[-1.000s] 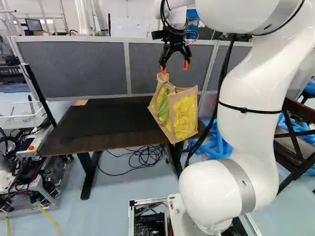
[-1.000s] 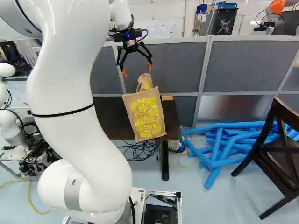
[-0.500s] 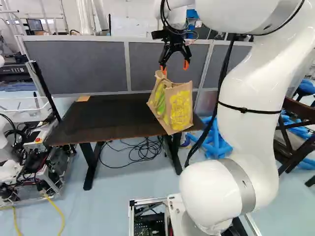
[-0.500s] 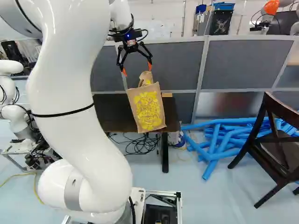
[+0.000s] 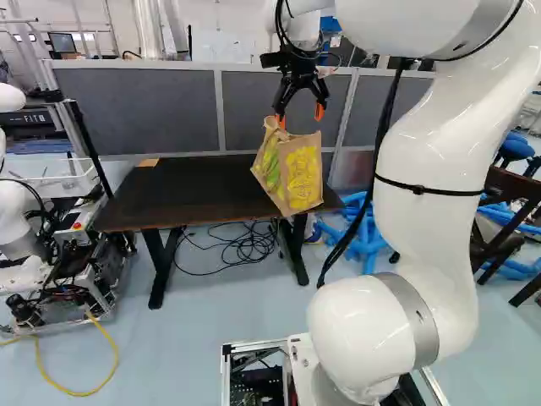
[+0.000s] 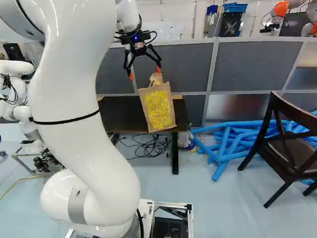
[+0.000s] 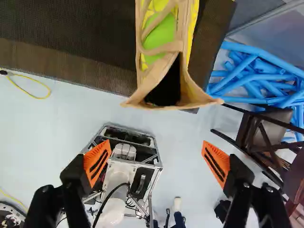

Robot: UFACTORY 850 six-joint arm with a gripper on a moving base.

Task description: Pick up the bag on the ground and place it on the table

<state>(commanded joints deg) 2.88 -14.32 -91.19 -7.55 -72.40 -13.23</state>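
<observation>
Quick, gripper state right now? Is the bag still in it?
Gripper: open, holding nothing; the bag is out of its grip.

Bag (image 6: 158, 110): matt, coarse cloth by look. Desk (image 5: 161, 199): dull, wood-like. Arm (image 5: 423, 161): smooth, glossy. Partition (image 5: 135, 110): matt, cloth-like.

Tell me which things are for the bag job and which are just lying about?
For the job:
- brown bag with yellow print
- dark, flat rectangular table
- black gripper with orange pads

Just about:
- long blue tubes, heaped on the floor
- dark wooden chair
- thin black cables under the table
</observation>
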